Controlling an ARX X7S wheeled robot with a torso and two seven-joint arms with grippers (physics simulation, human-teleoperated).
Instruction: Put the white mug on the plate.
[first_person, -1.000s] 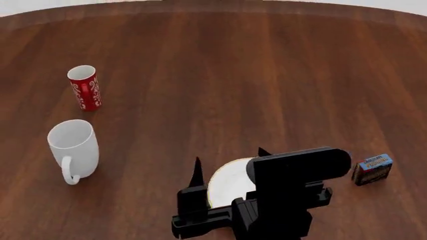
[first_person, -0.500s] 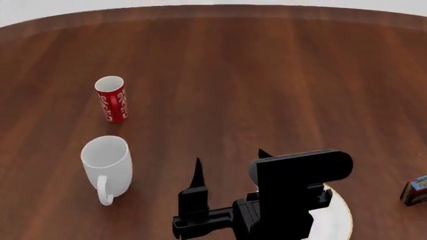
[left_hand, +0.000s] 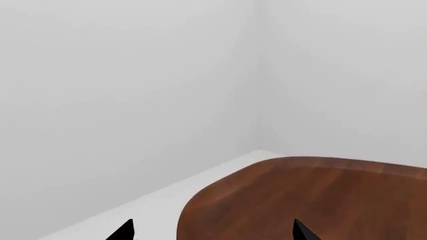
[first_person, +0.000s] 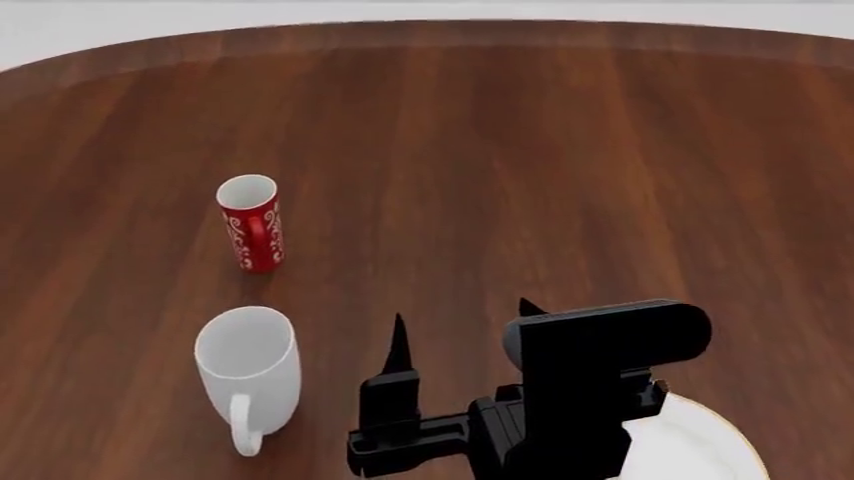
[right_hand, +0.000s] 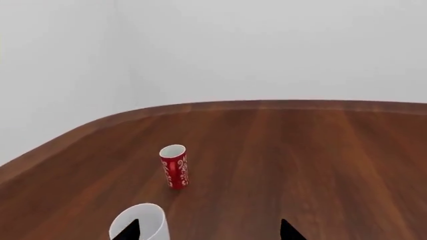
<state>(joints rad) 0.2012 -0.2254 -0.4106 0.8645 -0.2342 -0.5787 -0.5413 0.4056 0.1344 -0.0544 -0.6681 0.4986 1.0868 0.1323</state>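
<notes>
Standing upright, white mug (first_person: 248, 375) (hollow visible) beside red mug (first_person: 252, 223).

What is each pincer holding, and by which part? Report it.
Nothing. The right pincer is open and empty; the white mug stands untouched. The left pincer is open, empty too.

On the table (first_person: 534, 150), the mug (first_person: 247, 375) stands upright toward the near left, its handle turned toward the robot. The patterned cup (first_person: 251, 222) stands upright behind it, farther from the robot and apart from it. The plate (first_person: 707, 445) lies at the near right, partly hidden behind the gripper (first_person: 461, 330), which sits between the mug and the plate in the head view. In the right wrist view, the mug (right_hand: 141, 225) is nearer than the cup (right_hand: 174, 166).
</notes>
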